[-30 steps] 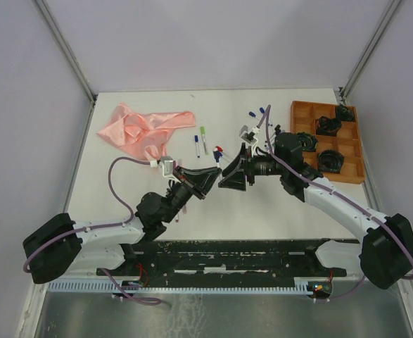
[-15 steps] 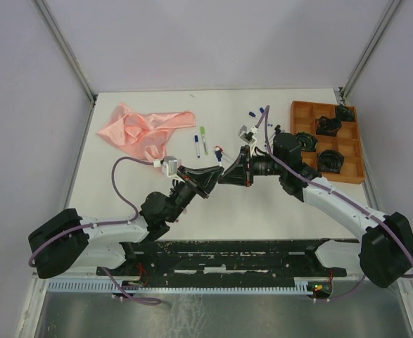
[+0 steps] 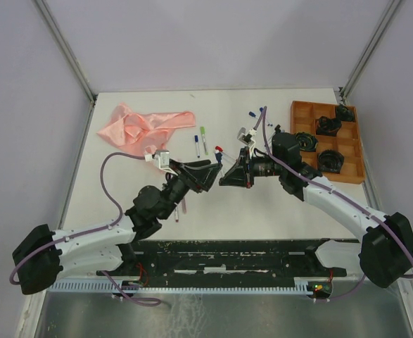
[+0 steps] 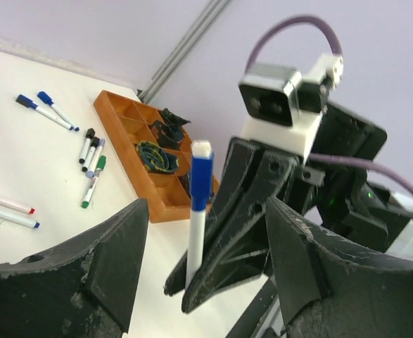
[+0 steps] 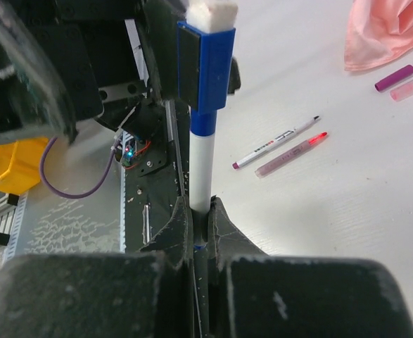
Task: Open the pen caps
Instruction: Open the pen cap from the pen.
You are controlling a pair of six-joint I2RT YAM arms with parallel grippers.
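Note:
A white-barrelled pen (image 5: 205, 169) stands upright with its blue cap (image 5: 206, 70) on top. My right gripper (image 5: 200, 211) is shut on the lower barrel. In the left wrist view the same pen (image 4: 196, 232) and blue cap (image 4: 202, 176) rise out of the right gripper's black fingers (image 4: 220, 246). My left gripper (image 4: 206, 211) is open, one finger on each side of the pen and both clear of it. From above, the left gripper (image 3: 207, 176) and right gripper (image 3: 225, 177) meet tip to tip at the table's middle. Other capped pens (image 3: 200, 142) lie behind them.
A pink cloth (image 3: 143, 128) lies at the back left. An orange tray (image 3: 301, 109) holding black items sits at the back right. More pens lie near it (image 3: 257, 113) and by the left arm (image 3: 181, 208). A loose purple cap (image 5: 395, 77) rests near the cloth.
The left gripper, shut a second ago, has opened and let go of the pen. The right gripper has closed on the barrel. The left arm has shifted left and stretched out.

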